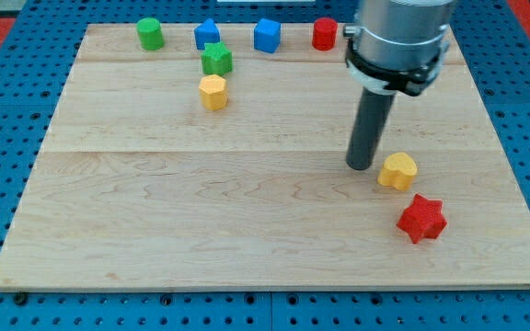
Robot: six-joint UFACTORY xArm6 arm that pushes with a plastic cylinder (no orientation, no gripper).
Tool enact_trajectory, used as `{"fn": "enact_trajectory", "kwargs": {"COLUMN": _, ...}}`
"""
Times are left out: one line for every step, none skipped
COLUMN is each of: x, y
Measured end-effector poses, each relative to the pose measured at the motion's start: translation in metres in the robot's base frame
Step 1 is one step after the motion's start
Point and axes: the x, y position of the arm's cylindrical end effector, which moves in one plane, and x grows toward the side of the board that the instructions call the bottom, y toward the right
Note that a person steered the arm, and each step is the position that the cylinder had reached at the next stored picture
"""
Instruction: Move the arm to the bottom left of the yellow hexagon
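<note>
The yellow hexagon (pixel 213 92) stands on the wooden board in the upper left part of the view, just below a green star (pixel 216 59). My tip (pixel 361 166) rests on the board far to the hexagon's right and lower down. It is just left of a yellow heart (pixel 398 171), close to it; I cannot tell whether they touch.
Along the view's top stand a green cylinder (pixel 150 34), a blue block (pixel 207 35), a blue cube (pixel 267 35) and a red cylinder (pixel 325 34). A red star (pixel 421 218) lies at the lower right. The wooden board (pixel 155 230) ends on blue pegboard.
</note>
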Motion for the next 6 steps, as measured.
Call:
{"fn": "enact_trajectory", "kwargs": {"x": -0.006, "y": -0.078}}
{"fn": "enact_trajectory", "kwargs": {"x": -0.023, "y": -0.164}}
{"fn": "enact_trajectory", "kwargs": {"x": -0.039, "y": -0.202}}
{"fn": "enact_trajectory", "kwargs": {"x": -0.041, "y": -0.203}}
{"fn": "enact_trajectory", "kwargs": {"x": -0.041, "y": -0.204}}
{"fn": "enact_trajectory", "kwargs": {"x": -0.047, "y": -0.243}}
